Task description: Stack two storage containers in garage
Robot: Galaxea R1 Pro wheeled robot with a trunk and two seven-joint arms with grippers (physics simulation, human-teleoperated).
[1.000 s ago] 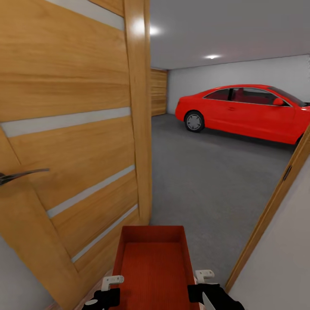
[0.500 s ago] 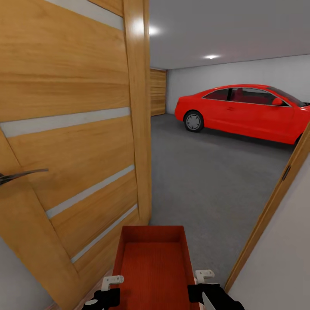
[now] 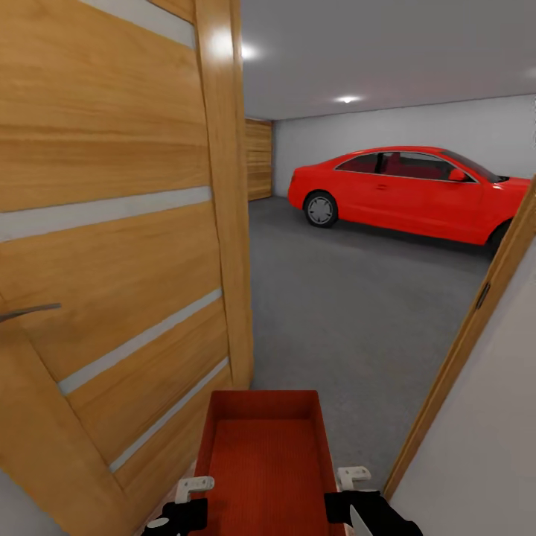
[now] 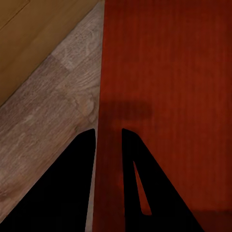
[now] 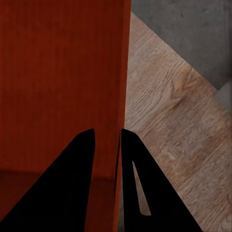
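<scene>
Both grippers, left gripper [image 3: 195, 487] and right gripper [image 3: 352, 476], have jaws clamped on the container's [image 3: 262, 454] side walls, its long axis pointing past the door [image 3: 112, 246] onto the garage floor [image 3: 357, 313].

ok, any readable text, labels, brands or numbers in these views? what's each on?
None readable.
Storage container: plain ribbed orange-red, no label.
Red car: no plate, badge or lettering legible.
Wooden door: only pale stripes and a handle.
Left hand and right hand: black fingers, no markings.
</scene>
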